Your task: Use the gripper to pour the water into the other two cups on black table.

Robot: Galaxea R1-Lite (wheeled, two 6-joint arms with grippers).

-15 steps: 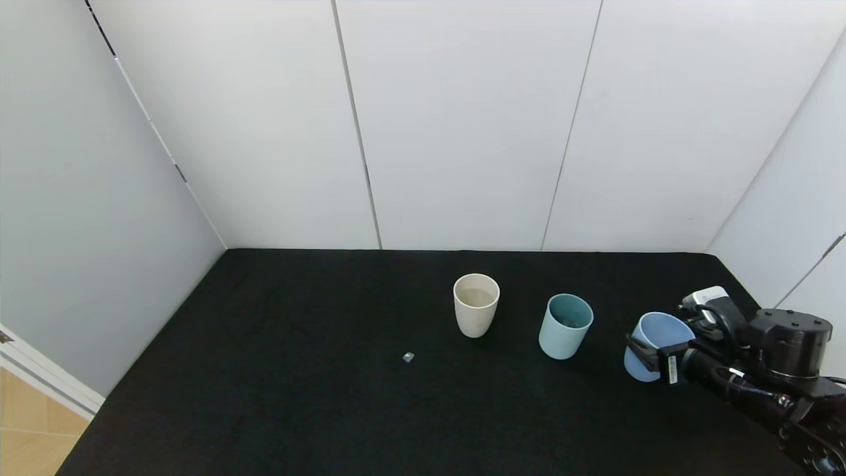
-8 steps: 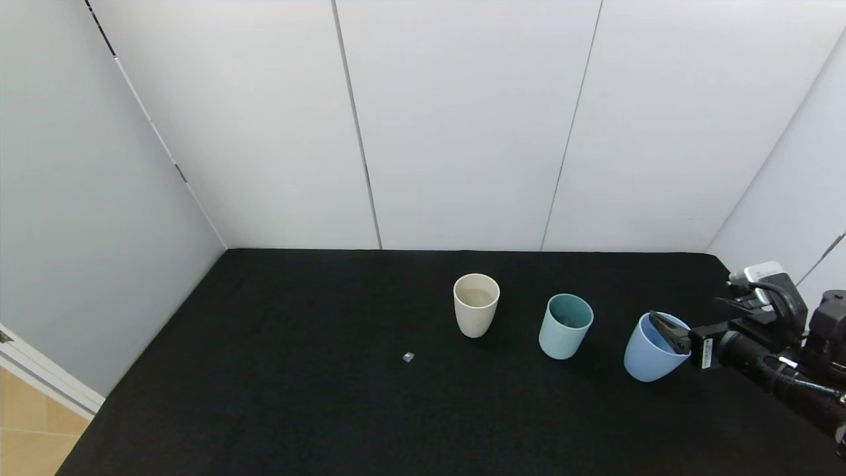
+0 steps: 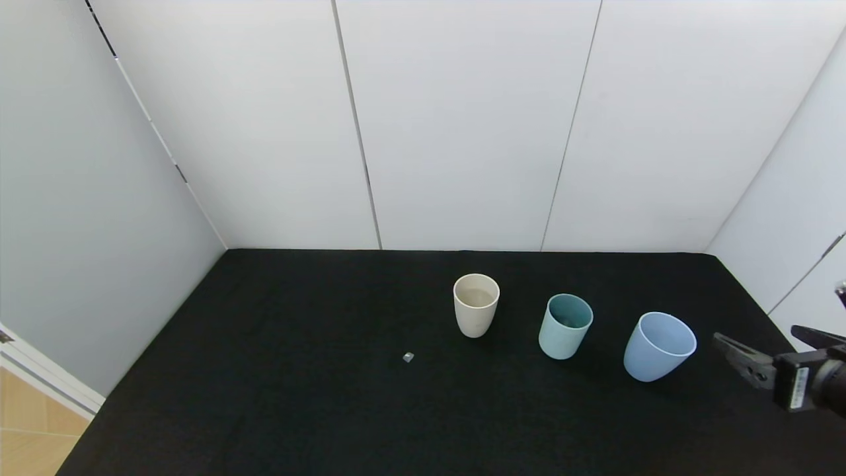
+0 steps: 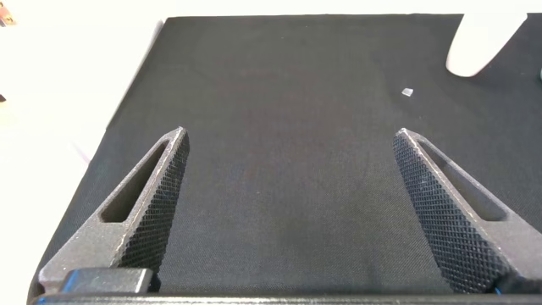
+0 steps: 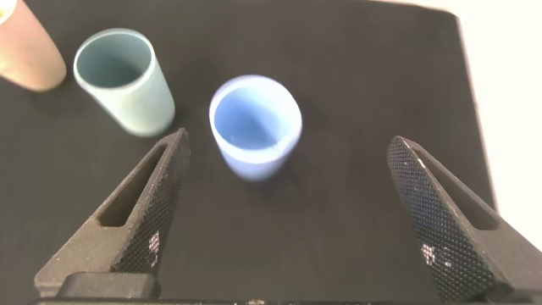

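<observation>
- Our right gripper (image 5: pixel 288 220) hangs with its 2 fingers (image 5: pixel 144 212) spread wide, holding nothing.
- Straight ahead of those fingers, apart from them, the light blue cup (image 5: pixel 254 125) stands upright on the black table (image 3: pixel 297 396), long axis vertical.
- Beyond it and to the left stand the teal cup (image 3: pixel 565 326), then the cream cup (image 3: pixel 476 305).
- Our left gripper (image 4: pixel 288 212) is also spread wide and empty, well apart from all 3 cups.
- We judge the right arm much nearer for any coming grasp.
</observation>
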